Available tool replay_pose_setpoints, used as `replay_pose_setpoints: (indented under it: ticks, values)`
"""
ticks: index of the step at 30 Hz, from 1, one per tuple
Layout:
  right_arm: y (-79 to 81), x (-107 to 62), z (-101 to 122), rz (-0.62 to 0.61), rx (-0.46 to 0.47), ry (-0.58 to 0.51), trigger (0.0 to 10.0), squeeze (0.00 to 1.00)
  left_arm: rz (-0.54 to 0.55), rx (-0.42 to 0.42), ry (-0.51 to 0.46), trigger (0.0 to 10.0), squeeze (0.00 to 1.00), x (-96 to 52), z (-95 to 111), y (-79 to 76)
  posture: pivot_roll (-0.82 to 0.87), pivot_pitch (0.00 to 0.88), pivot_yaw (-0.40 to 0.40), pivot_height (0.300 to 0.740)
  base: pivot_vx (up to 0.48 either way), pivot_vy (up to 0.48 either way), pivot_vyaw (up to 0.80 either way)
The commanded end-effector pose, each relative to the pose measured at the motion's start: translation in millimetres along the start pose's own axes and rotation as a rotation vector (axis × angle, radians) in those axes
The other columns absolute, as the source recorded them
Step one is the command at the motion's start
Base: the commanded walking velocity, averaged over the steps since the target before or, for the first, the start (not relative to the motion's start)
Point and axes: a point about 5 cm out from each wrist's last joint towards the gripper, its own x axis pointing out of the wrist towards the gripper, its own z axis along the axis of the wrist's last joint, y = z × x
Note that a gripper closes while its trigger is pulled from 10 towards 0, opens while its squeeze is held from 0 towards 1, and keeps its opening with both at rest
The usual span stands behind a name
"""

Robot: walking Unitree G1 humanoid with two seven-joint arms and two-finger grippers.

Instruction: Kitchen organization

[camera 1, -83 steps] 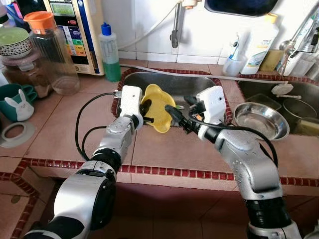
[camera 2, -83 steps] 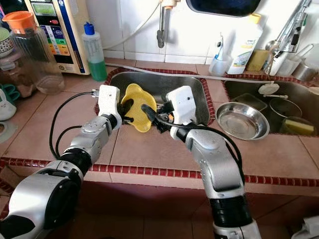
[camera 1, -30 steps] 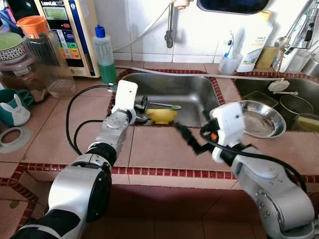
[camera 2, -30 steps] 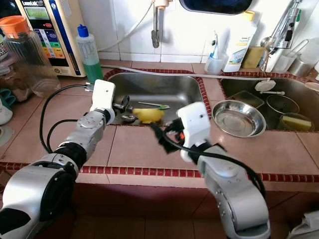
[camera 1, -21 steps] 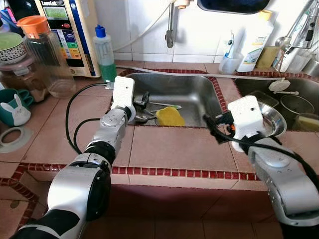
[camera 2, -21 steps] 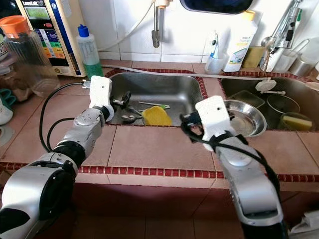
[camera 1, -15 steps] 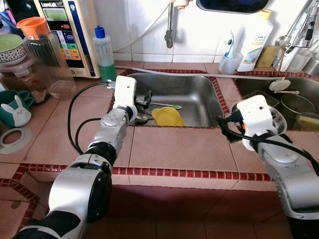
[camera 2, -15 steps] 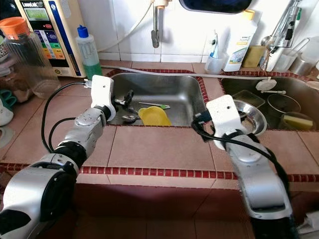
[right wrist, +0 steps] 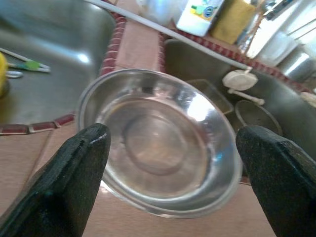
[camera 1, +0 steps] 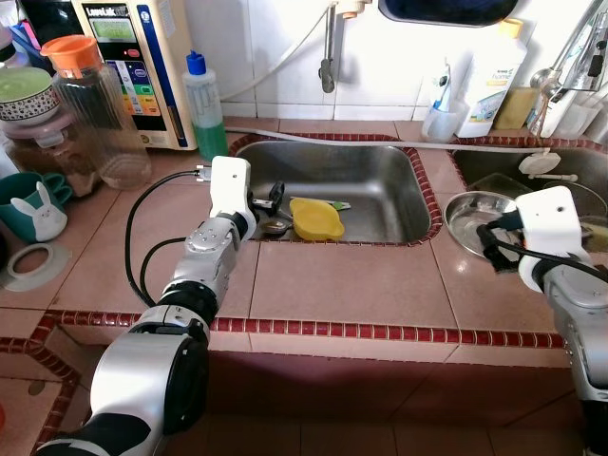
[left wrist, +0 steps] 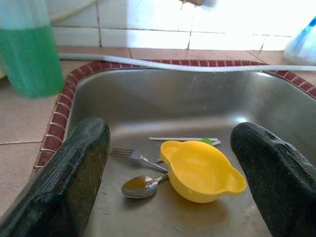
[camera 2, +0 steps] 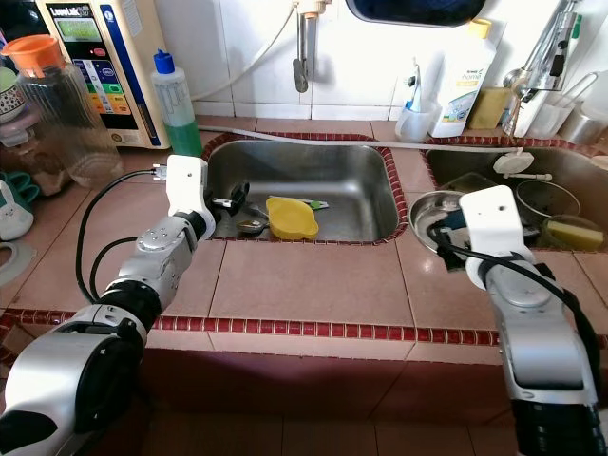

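I am no longer holding the yellow bowl (camera 1: 317, 218); it is lying in the left sink (camera 1: 380, 180) beside a spoon (left wrist: 140, 185), my left gripper (left wrist: 170, 182) spread above it, while my right gripper (right wrist: 168, 163) is swinging, spread, toward the steel bowl (right wrist: 158, 140) on the right, probably next

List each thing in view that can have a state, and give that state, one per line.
Yellow bowl: upright in the left sink, empty, not held.
Spoon: lying in the sink beside the bowl.
Fork: lying in the sink.
Steel bowl: upright, empty, on the counter edge between the sinks.
Left tool: open, aimed at the yellow bowl.
Right tool: open, aimed at the steel bowl.
Green soap bottle: upright, capped.
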Motion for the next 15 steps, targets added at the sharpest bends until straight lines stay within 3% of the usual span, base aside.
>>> replay_pose_setpoints:
  ticks: [1,4,11,13,15]
  values:
    - [7.1,-1.1,2.5,0.064,0.035,-0.011,10.0,0.0,-0.005,-0.006,0.008,10.0,0.0,-0.7,-0.3,1.6,0.01,0.0,0.051,0.74,0.0,0.0,0.0]
    - [17.4,-2.7,-1.9,0.141,0.028,0.014,10.0,0.0,-0.009,-0.004,0.03,10.0,0.0,-1.2,-3.0,2.3,0.0,0.0,0.052,0.74,0.0,0.0,0.0]
    - [23.0,-3.7,-19.8,0.213,-0.022,0.085,10.0,0.0,-0.006,-0.01,0.036,10.0,0.0,-1.7,-3.8,3.5,0.01,0.0,0.049,0.74,0.0,0.0,0.0]
    - [20.8,-2.7,-29.5,0.219,-0.129,0.11,10.0,0.0,-0.005,-0.012,0.04,10.0,0.0,-2.0,-4.1,4.5,0.01,0.0,0.049,0.74,0.0,0.0,0.0]
    - [19.7,-2.1,-31.2,0.215,-0.163,0.112,10.0,0.0,-0.005,-0.012,0.04,10.0,0.0,-2.0,-4.1,4.6,0.01,0.0,0.049,0.74,0.0,0.0,0.0]
